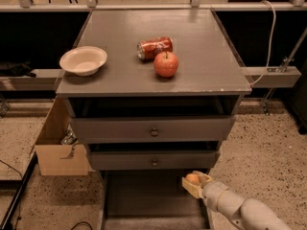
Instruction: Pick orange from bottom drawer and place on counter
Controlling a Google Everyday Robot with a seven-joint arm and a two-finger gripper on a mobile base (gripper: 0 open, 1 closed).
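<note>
My end effector [194, 181] sits low at the right side of the open bottom drawer [148, 200], its fingers pinching the orange [193, 178] between them. The grasp seems to be made, so the picking half of the job looks mostly done. The fruit appears to be clear of the drawer's dark floor, though from this angle I cannot be sure it is fully lifted out. What is left is the larger part: raising the orange past the two closed upper drawers and setting it on the desk [201, 37]. Up there a white bowl [83, 60] stands at the left, with a red soda can [154, 47] lying just behind a red apple [166, 64] near the middle.
</note>
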